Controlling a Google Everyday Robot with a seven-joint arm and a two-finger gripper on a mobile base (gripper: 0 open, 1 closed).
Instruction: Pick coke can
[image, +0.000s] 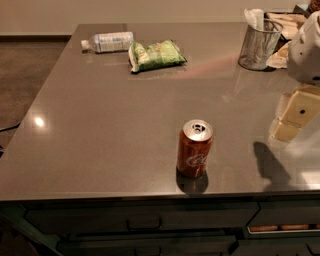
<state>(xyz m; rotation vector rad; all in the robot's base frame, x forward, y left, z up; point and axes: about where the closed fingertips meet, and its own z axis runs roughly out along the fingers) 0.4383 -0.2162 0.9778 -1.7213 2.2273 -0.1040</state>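
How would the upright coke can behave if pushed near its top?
The coke can, tall and narrow, would probably tip; on its round side it could roll. Its glossy wall may be slippery. The gripper hovers to its right, apart.

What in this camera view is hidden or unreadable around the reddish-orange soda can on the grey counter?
Camera view:
- Cream-coloured gripper, right of the reddish-orange soda can: partly cut off by the right edge.
- Clear plastic water bottle at the back: label text too small.
- Green snack bag: print blurred.
- Silver wire mesh cup: lower contents hidden by mesh.
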